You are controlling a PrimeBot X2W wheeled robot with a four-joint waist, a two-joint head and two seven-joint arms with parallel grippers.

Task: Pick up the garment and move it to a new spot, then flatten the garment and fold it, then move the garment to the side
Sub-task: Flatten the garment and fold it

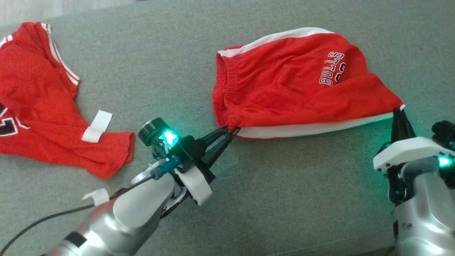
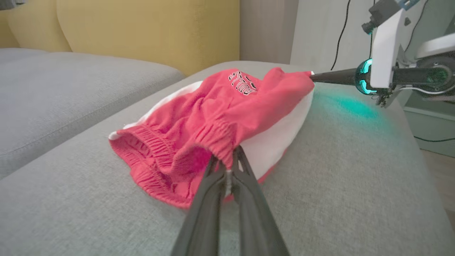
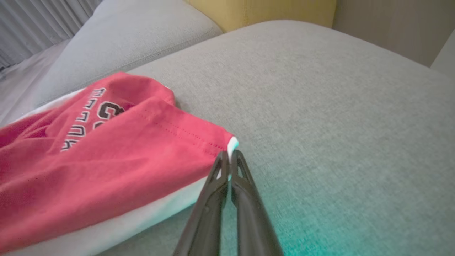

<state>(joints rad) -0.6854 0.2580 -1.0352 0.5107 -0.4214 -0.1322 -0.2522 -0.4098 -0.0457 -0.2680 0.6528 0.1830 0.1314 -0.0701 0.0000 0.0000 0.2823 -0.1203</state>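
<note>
While the red shorts (image 1: 284, 81) lie on the grey sofa seat (image 1: 170, 53) toward one o'clock in the head view, both arms have hold of them: the left gripper (image 1: 233, 131) is pinched shut on the waistband corner at the shorts' seven o'clock, and the right gripper (image 1: 398, 113) is closed on the hem corner at their four o'clock. A red shirt (image 1: 39, 106) lies crumpled at nine o'clock, well apart. From the left wrist, the two dark fingers meet on the gathered elastic, the cloth bunches in soft folds toward twelve o'clock, and the right gripper's tip pulls a corner out at two o'clock, with a yellow cushion (image 2: 142, 28) behind. From the right wrist, the fingers are pressed together on the stitched hem where red cloth meets the white stripe, the shorts spreading away toward nine o'clock. I judge the fabric light, limp and a little slick, so it will sag and fold on itself between the grips; the thicker waistband and the seamed hem corners look the surest places to hold, kept apart under gentle tension.
</note>
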